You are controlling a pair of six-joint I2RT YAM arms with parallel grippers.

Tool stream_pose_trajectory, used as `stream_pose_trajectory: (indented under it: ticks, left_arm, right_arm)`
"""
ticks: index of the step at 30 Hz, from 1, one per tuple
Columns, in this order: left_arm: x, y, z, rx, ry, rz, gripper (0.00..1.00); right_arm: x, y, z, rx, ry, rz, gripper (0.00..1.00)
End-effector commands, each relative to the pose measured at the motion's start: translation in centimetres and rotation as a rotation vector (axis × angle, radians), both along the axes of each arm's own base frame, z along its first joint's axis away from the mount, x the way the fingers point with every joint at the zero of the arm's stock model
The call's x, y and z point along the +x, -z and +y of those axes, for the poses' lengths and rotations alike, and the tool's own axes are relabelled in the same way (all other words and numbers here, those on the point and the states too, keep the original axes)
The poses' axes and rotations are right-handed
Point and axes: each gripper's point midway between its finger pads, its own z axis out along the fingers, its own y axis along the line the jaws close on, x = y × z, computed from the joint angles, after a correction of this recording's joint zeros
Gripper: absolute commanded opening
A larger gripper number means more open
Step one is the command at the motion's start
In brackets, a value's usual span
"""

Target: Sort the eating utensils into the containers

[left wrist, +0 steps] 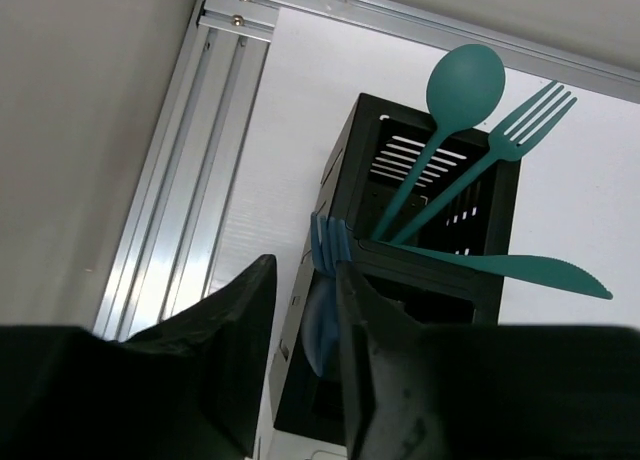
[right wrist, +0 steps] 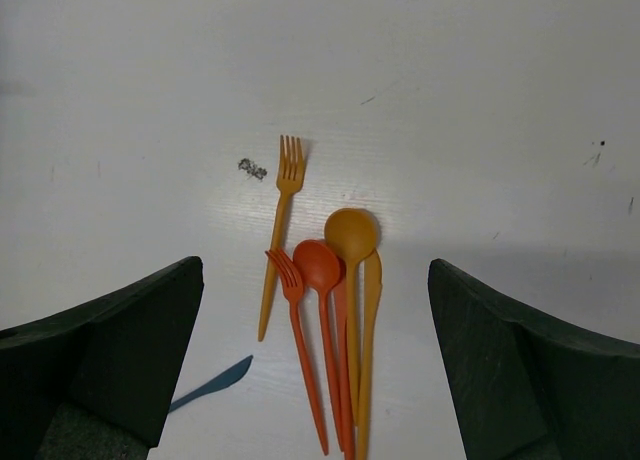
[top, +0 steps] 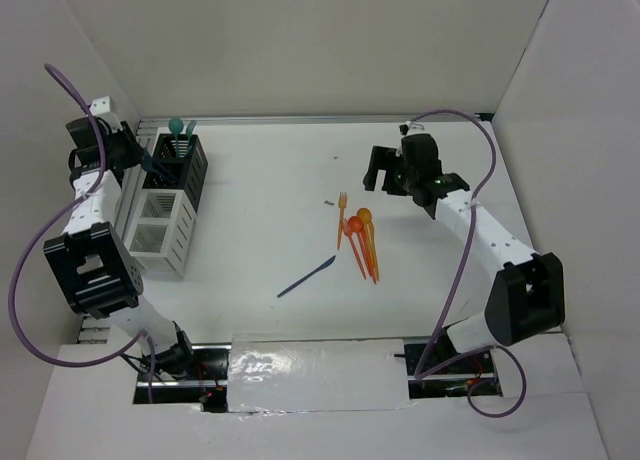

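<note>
**Operator:** What is done?

**Inspector:** Your black bin (top: 195, 175) holds a teal spoon (left wrist: 465, 80), fork (left wrist: 530, 120) and knife (left wrist: 540, 270). Your left gripper (left wrist: 305, 280) is at that bin's corner, fingers parting to let go of what looks like a blue fork (left wrist: 327, 242). The white bins (top: 170, 235), just nearer than the black bin, look empty.

**Operator:** And what is left?

**Inspector:** Most of it, I judge. The orange pile (top: 362, 242), five or six pieces, lies well right of the black bin, and a blue knife (top: 306, 277) lies between them, nearer you. Your right gripper (top: 385, 170) hangs over the pile, spread wide and holding nothing.
</note>
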Motion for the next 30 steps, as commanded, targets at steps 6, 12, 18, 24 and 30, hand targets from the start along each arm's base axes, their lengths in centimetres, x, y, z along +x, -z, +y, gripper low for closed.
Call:
stream_pose_trajectory:
  ticks: [6,12,18,24,30]
  left_arm:
    - [-0.1,-2.2,-0.1,-0.025,-0.011,-0.018,0.84]
    - [-2.3,-9.7,-1.8,-0.043,0.011,-0.098,0.88]
    - [-4.7,-13.7,-9.4,-0.081,0.289,-0.146,0.89]
    - [-7.1,-12.0,-17.0,-0.075,0.399,-0.102,0.92]
    - [-11.6,-10.4,-23.4,-0.179,0.564,-0.080,0.93]
  right_arm:
    - [-0.4,2.3,3.6,-0.036,-0.061,0.039,1.00]
    - [-0.3,3.5,6.3,-0.023,-0.087,0.064,1.00]
    - [1.6,6.0,7.4,-0.084,-0.029,0.134,0.88]
    - [0.9,10.5,5.3,-0.208,0.027,0.284,0.69]
    - [-1.4,11.0,4.0,-0.162,0.001,0.283,0.60]
